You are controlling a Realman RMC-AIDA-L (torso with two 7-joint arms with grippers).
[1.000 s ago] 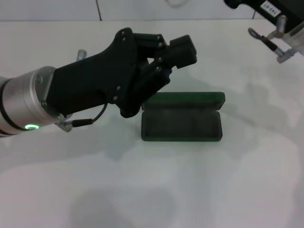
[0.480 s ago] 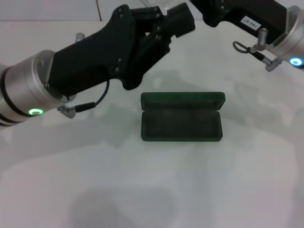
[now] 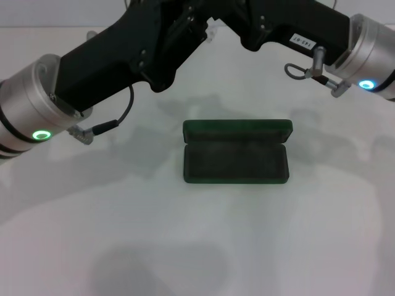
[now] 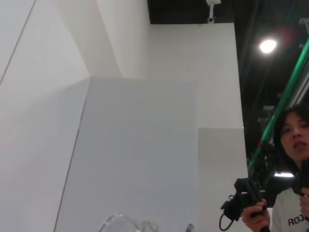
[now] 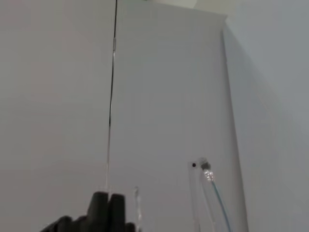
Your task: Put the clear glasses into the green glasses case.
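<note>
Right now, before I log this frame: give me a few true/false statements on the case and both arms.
1. The green glasses case lies open on the table. True.
2. The clear glasses are lying inside the case. False: its dark lining is bare.
3. The left gripper and right gripper are both up beyond the case, close together at the top of the head view. True.
4. The case's lid is on the side nearest the robot. False: the lid stands along the far side.
5. The left gripper rests on the case. False: it is apart from the case, above and beyond it.
</note>
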